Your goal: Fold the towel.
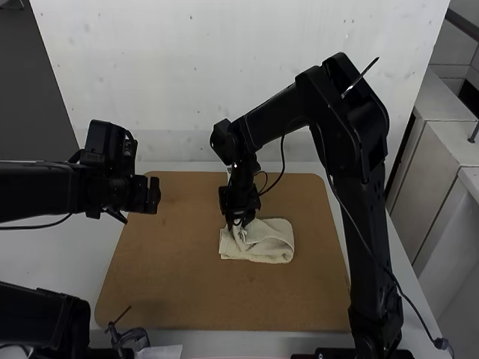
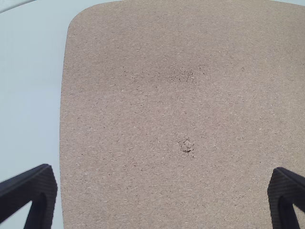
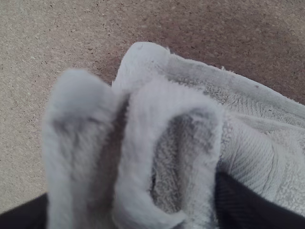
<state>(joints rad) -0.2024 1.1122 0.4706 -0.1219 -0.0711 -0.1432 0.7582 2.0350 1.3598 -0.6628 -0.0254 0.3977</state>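
Board (image 3: pixel 52 38) underlies looped towel (image 3: pixel 164 102) (right wrist view).

white wall (image 1: pixel 187 75), dark grey floor (image 1: pixel 34 97), pale table (image 1: pixel 45 258)

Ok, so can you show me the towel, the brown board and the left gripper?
Towel (image 1: pixel 277 241): high view, on its top near the rounded end.
Board (image 1: pixel 176 247): high view, a bare patch beside the towel.
Left gripper (image 2: pixel 164 169): left wrist view, midway between its fingertips.

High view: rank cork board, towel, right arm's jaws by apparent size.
1. Cork board
2. Towel
3. Right arm's jaws, partly merging with the dark wrist, but clearly smaller than the towel
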